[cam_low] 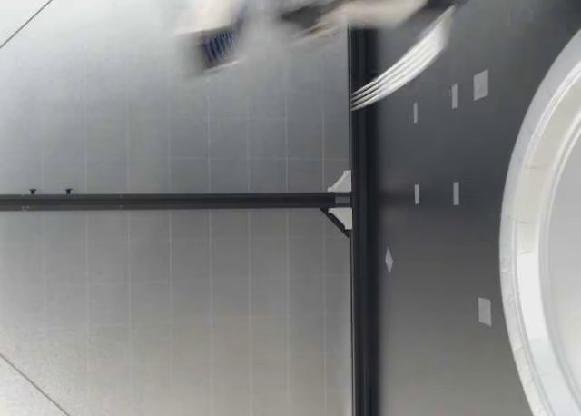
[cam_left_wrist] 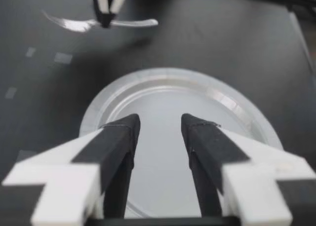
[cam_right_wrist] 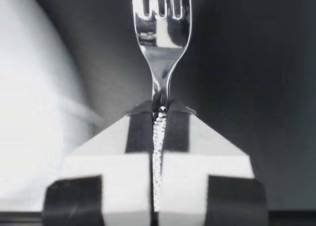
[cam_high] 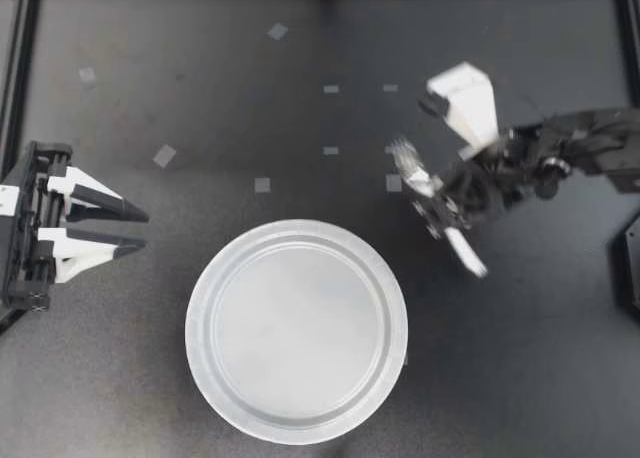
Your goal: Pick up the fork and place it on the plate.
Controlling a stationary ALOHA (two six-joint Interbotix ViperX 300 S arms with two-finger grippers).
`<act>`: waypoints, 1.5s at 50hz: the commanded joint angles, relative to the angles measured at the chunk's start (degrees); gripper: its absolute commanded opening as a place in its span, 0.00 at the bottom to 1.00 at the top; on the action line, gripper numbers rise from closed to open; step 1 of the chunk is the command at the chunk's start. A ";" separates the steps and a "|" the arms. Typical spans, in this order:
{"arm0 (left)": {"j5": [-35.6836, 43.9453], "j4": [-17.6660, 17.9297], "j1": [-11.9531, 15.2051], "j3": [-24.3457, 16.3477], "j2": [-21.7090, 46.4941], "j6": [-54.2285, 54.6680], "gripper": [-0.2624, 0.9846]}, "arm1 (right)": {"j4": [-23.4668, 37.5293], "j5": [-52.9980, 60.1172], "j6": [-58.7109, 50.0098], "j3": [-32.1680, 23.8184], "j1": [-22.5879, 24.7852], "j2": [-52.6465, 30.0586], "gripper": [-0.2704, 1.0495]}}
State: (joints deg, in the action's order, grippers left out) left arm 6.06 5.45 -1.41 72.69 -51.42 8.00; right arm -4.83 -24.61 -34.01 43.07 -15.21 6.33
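fork (cam_high: 412, 168) right of plate (cam_high: 296, 333), left gripper (cam_high: 140, 230) opposite

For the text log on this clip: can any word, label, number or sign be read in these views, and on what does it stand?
No readable text in any view.
The pale squares on the table are blank.
The plate and the fork show no print or stamp.
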 commanded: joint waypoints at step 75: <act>35.33 -0.97 -0.18 -16.44 31.99 1.23 0.62 | 6.50 50.36 24.43 -15.38 12.04 1.14 0.07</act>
State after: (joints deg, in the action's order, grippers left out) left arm 40.87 5.10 -1.49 57.57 -19.34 9.49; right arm 1.49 24.96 -9.49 28.83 -3.34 6.86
